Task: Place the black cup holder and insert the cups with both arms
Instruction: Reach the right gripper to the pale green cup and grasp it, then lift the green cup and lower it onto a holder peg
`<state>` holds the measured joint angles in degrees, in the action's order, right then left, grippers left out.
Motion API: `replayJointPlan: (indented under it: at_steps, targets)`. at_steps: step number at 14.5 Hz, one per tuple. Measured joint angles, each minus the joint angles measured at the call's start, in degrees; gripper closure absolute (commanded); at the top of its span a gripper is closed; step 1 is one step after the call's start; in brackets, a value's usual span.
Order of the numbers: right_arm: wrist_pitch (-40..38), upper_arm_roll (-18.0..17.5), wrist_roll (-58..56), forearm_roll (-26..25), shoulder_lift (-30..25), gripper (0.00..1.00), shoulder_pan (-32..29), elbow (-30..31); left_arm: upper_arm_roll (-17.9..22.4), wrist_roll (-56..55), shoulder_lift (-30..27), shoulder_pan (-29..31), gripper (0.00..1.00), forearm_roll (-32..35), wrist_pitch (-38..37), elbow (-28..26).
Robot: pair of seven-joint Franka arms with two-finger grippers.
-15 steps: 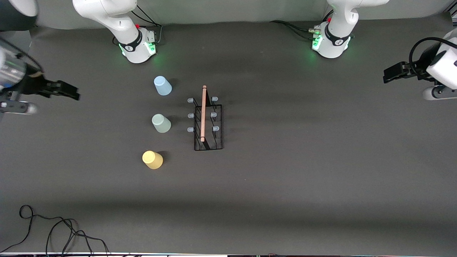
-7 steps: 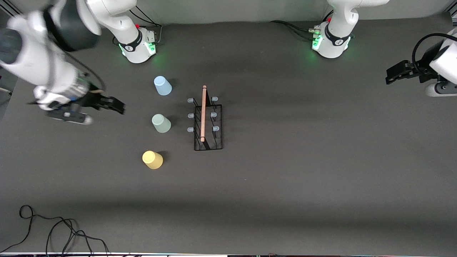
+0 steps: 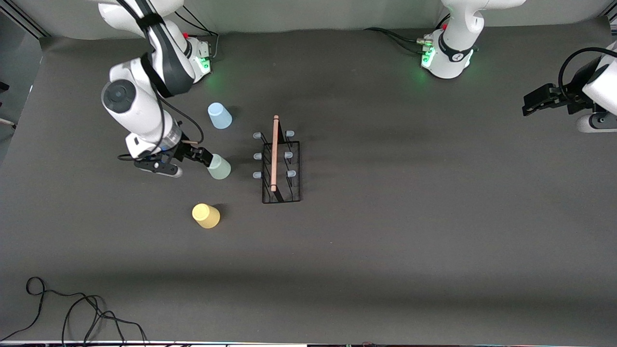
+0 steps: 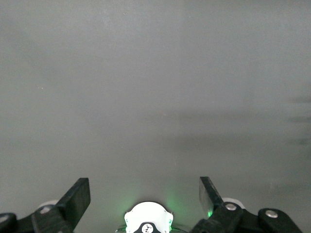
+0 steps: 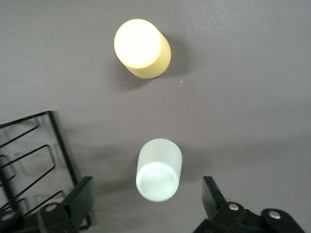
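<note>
Dark grey mat (image 3: 385,241) all over the table, nothing in your way. The rack (image 3: 280,166) stands mid-frame in the front view, none of its pegs loaded, with three upside-down cups in a column beside it toward the frame's left: blue cup (image 3: 219,115) highest, green cup (image 3: 218,166) in the middle, yellow cup (image 3: 206,215) lowest.

Your right gripper (image 3: 205,156) is over the green one, jaws wide with the cup between them in the wrist view. It's still well above the table, so watch it: come down off-centre and a finger (image 5: 77,200) clips the rim and tips the cup, or shoves it into the rack. It's light tapered plastic, so a pinch could also let it slip.

The left gripper (image 3: 532,102) waits open at the frame's right edge.
</note>
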<state>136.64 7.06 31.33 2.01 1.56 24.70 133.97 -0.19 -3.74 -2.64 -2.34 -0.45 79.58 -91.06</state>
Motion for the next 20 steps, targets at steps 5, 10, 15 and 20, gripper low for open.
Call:
replayJointPlan:
  at_steps: [5, 10, 15, 20]
  targets:
    - [15.9, 0.0, 0.4, 2.8, 6.2, 0.02, 0.7, 8.1, 0.0, 0.0, 0.0, 0.0, 0.0, 0.0, 0.0, 0.0]
    - [18.9, 0.0, 0.6, 4.5, 10.9, 0.21, 3.2, 8.4, 0.0, 0.0, 0.1, 0.0, 0.0, 0.0, 0.8, -0.1]
    - [17.1, 0.0, 0.6, 4.5, 10.6, 1.0, 3.2, 7.9, 0.0, 0.0, 0.6, 0.0, 0.0, 0.0, 1.5, -0.6]
    - [-4.1, 1.8, 0.6, 4.5, 0.3, 1.0, 3.2, 1.5, 0.0, 0.0, 0.7, -0.1, 0.0, 0.0, 1.8, -0.7]
